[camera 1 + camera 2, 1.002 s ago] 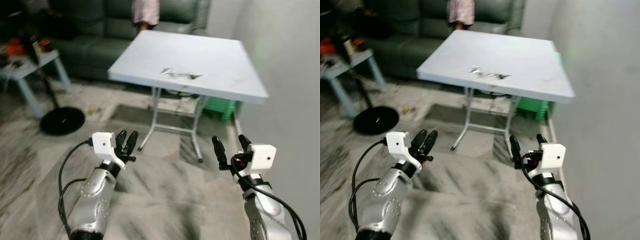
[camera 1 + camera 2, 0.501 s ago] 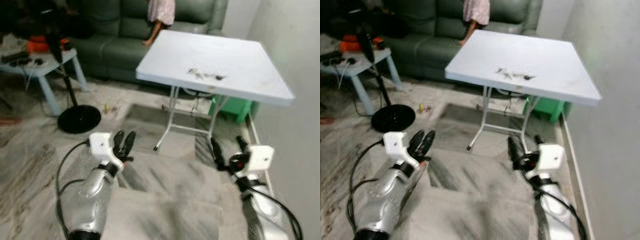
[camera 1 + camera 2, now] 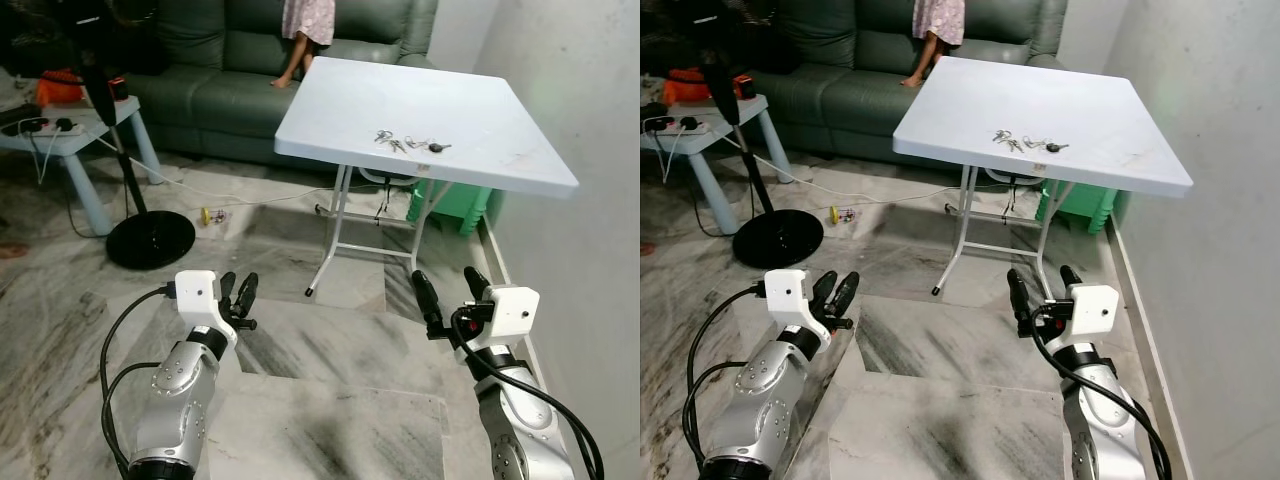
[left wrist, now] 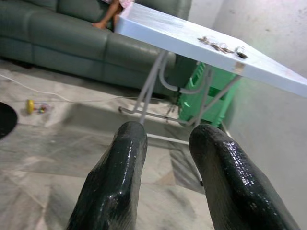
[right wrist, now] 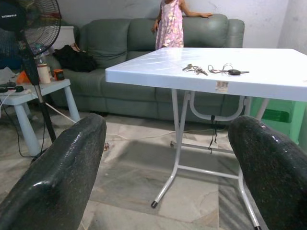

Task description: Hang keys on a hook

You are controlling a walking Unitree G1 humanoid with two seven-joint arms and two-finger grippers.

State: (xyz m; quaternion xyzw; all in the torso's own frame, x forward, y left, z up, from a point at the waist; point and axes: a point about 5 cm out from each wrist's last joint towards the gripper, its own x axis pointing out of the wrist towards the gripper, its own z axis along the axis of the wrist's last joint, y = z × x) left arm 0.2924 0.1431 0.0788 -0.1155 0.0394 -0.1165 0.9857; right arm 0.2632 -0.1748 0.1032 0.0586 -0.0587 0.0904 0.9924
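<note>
Camera has swung and steadied since a second ago, blur gone, so keys point(image 3: 407, 144) now read clearly, lying on the worktop point(image 3: 500, 170) well ahead, while left pincer point(image 3: 234, 295) hangs narrowly parted, right pincer point(image 3: 447, 289) wide open, both empty; no hook visible.

Open floor point(image 3: 330, 350) leads to the table point(image 3: 470, 110); wall point(image 3: 600, 200) crowds right.

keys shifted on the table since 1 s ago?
No. The keys lie at the same spot near the table's front edge; only the camera moved.
</note>
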